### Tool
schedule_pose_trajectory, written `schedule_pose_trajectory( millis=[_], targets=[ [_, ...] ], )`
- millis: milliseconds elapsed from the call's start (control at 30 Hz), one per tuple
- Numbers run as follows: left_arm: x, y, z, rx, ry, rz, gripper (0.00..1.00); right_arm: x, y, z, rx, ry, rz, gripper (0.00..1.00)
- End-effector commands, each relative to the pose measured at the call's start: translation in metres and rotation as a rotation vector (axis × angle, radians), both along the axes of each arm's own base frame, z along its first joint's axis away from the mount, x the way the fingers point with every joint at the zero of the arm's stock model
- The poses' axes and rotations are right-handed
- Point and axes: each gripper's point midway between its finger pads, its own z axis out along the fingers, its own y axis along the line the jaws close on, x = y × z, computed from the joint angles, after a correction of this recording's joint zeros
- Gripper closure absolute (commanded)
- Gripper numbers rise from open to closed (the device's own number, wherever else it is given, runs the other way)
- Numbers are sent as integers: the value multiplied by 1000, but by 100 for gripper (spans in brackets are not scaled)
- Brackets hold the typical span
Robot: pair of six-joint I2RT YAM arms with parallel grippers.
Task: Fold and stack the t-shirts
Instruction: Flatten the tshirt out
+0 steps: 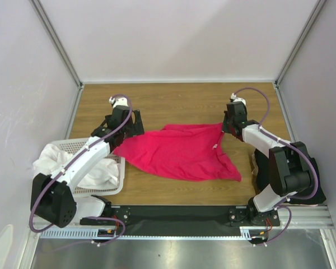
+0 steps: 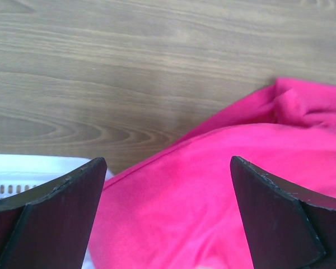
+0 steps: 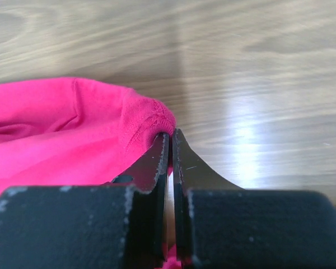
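Overhead and wrist views, fold not yet begun. The crimson-pink t-shirt (image 1: 182, 152) lies rumpled in the middle of the worktop (image 1: 173, 103), its long axis running left to right between the two arms. The right claw (image 3: 171, 134) is clenched on the shirt's far-right corner, and a roll of stitched hem bulges at the jaw tips. The left claw (image 2: 168, 159) is released, with its jaws spread wide directly over the shirt's left end, just right of the basket (image 1: 120, 185) that holds the white t-shirts (image 1: 61, 159). The fabric lies below and between the left fingers, so the left arm is the nearer one to that free edge. A descent and pinch there would probably let both arms stretch the shirt along its long axis.
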Motion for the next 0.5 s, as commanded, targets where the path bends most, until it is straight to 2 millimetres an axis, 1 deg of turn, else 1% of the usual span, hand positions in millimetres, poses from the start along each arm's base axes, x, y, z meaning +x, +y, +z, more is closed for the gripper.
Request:
schedule_pose_trajectory(
  millis=[0, 33, 133, 167, 300, 400, 467],
  targets=[
    [16, -17, 14, 3, -44, -45, 2, 11, -21, 23, 32, -93, -45, 100],
    [16, -19, 11, 7, -38, -48, 2, 13, -34, 22, 27, -97, -72, 100],
    [17, -24, 2, 21, -8, -56, 2, 13, -49, 21, 24, -102, -106, 100],
    [17, -24, 0, 32, -1, -55, 2, 13, -58, 19, 22, -96, -125, 100],
    [19, -29, -11, 48, 20, -65, 2, 11, -73, 16, 0, -80, -146, 100],
    [20, -32, -21, 58, 47, -69, 2, 7, -90, 15, -28, -72, -197, 100],
    [22, -32, -29, 66, 65, -60, 2, 5, -93, 14, -11, -64, -198, 100]
  ],
)
